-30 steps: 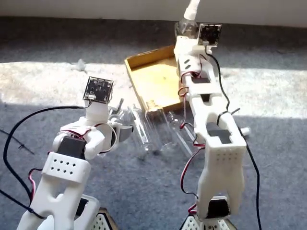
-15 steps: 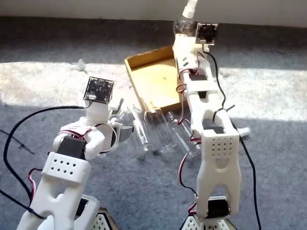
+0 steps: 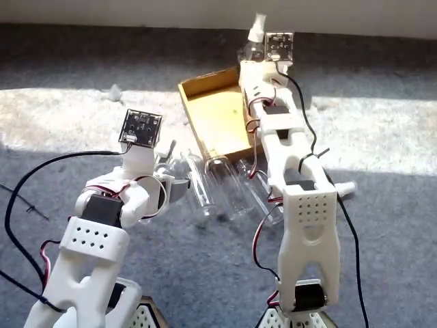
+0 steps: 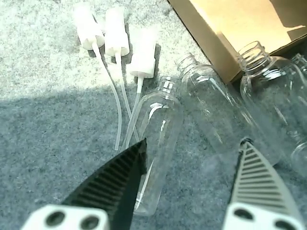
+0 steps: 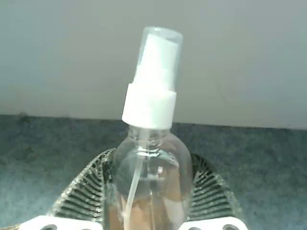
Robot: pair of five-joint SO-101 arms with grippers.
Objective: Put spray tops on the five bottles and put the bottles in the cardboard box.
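A grey, carpet-like desk point(image 3: 382, 225) ran up to a pale wall point(image 3: 136, 10), with a band of sunlight crossing its middle. Seen from above, an open cardboard box point(image 3: 217, 113) lay tilted near the centre, and four clear open bottles point(image 3: 229, 186) lay on their sides just in front of it, between the two white arms. The right arm point(image 3: 295, 160) stretched alongside the box to the far side and held a capped bottle point(image 3: 254, 35) up past the box's far edge, near the wall. The left arm point(image 3: 102, 219) was bent low at the near left, next to the lying bottles. From the left wrist, the left hand point(image 4: 192, 143) was spread wide open and held nothing. It hovered over two of the lying bottles, whose necks pointed away from it. Three loose spray tops point(image 4: 116, 37) with thin tubes lay side by side on the sunlit desk beyond them, and a corner of the box touched a third bottle. From the right wrist, the right hand point(image 5: 151, 196) was closed around the body of the capped bottle. One ribbed finger point(image 5: 81, 196) pressed on each side, and the bottle stood upright with its white spray top point(image 5: 151, 91) against the wall.
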